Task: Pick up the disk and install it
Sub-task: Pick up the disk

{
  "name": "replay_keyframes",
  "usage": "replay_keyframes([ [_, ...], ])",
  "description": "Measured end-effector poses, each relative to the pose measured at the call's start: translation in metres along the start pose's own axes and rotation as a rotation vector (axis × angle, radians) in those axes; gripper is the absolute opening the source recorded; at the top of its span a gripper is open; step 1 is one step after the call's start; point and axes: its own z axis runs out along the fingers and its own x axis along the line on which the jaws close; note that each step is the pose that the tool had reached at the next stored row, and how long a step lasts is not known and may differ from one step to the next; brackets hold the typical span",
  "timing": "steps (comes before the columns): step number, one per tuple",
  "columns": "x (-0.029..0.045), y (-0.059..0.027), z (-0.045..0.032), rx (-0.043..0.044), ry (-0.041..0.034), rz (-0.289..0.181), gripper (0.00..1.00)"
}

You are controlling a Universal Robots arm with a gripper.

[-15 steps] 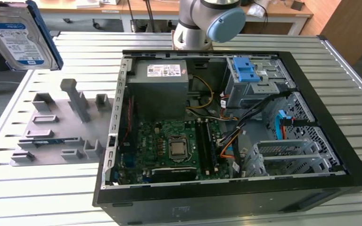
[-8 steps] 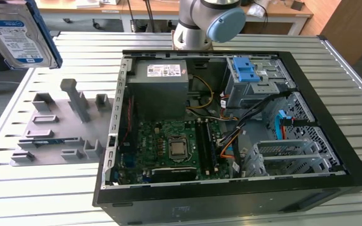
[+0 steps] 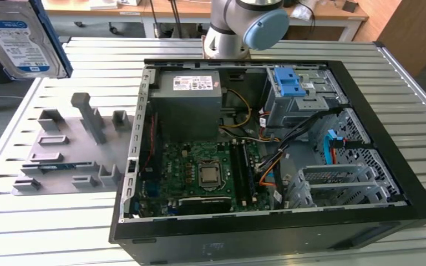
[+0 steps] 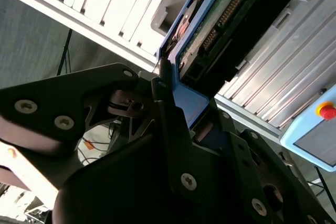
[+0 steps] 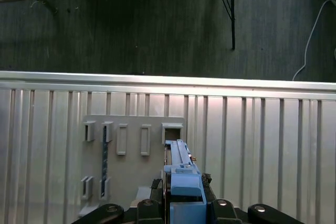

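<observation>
Stock as it stands:

- Gripper point(image 4: 191, 111), one, mine: fingers point(image 4: 164, 95) clamped on the blue carrier end of the disk point(image 4: 210, 30); seen in both wrist views point(image 5: 182, 184).
- Disk point(image 3: 17, 41), one: lifted clear, label facing out, at the exterior view's upper left, well apart from the case point(image 3: 272, 230). In the first wrist view it stands edge-on point(image 5: 178, 163) over the fixture plate point(image 5: 136, 166).
- Fixture plate point(image 3: 72, 149), one, grey, with upright brackets, on the table point(image 3: 50, 233) beside the case.
- Case, one, black, open, holding:
  - one power supply point(image 3: 187, 105);
  - one motherboard point(image 3: 206, 172);
  - one cage point(image 3: 302, 91) with one blue latch point(image 3: 288, 83).
</observation>
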Motion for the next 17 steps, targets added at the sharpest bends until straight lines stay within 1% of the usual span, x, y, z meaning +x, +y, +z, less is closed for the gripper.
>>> replay_keyframes([
  [17,-0.0004,0.0006,-0.0320,0.0002,-0.0001,0.000,0.36],
])
